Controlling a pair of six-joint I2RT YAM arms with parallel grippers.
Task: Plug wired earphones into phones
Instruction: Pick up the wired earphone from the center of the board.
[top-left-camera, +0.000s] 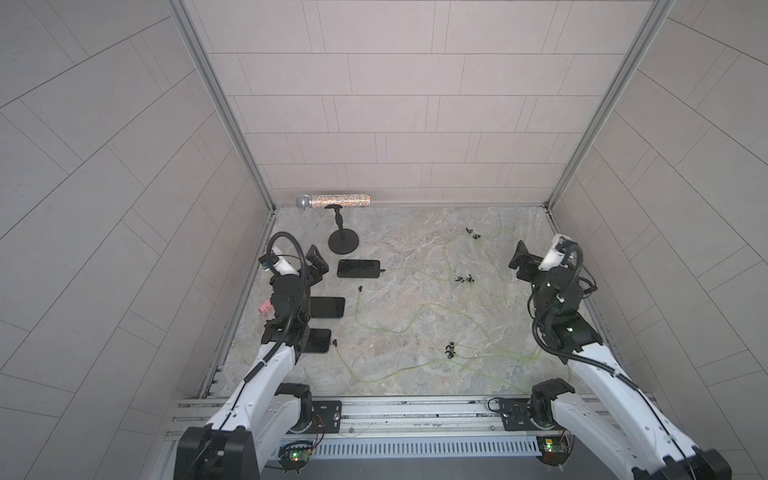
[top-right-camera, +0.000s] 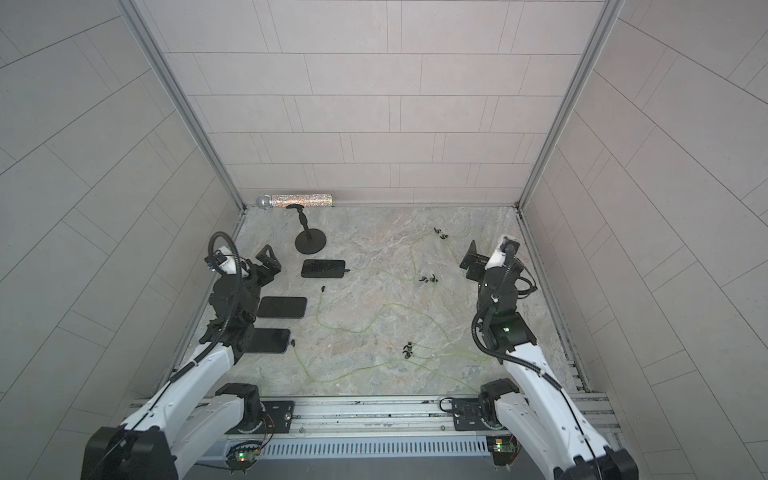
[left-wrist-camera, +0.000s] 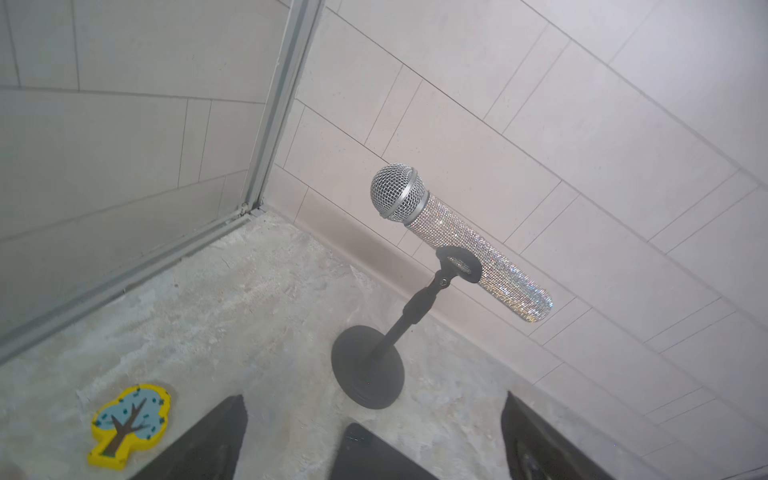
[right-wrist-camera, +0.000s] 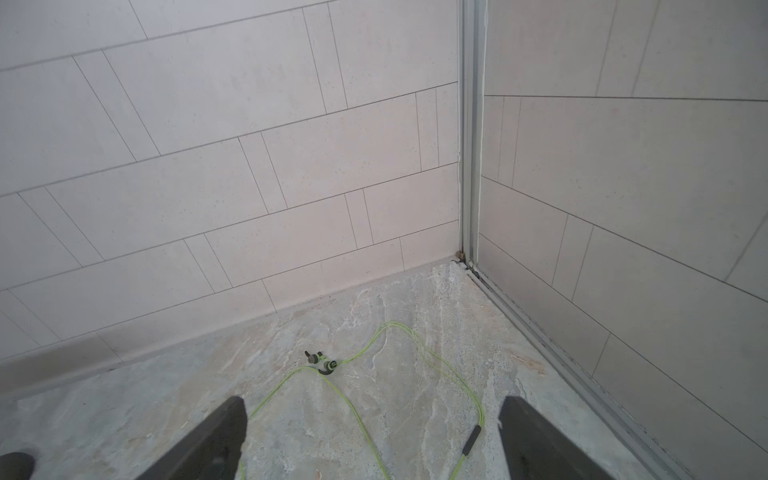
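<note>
Just in front of the microphone stand (top-left-camera: 344, 245), three phones (top-left-camera: 358, 268) lie flat in a row. The earphones (top-left-camera: 464, 279) sprawl loose on the table (top-left-camera: 415, 253) to the stand's right, one plug meeting the phone closest to the stand. The left gripper (top-left-camera: 318, 266) hangs beside that phone and the right gripper (top-left-camera: 521, 264) far to the stand's right, both with fingers spread wide, holding nothing.

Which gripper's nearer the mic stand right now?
Left. The left gripper sits close beside the mic stand; the right gripper is far across the table, on its other side.
</note>
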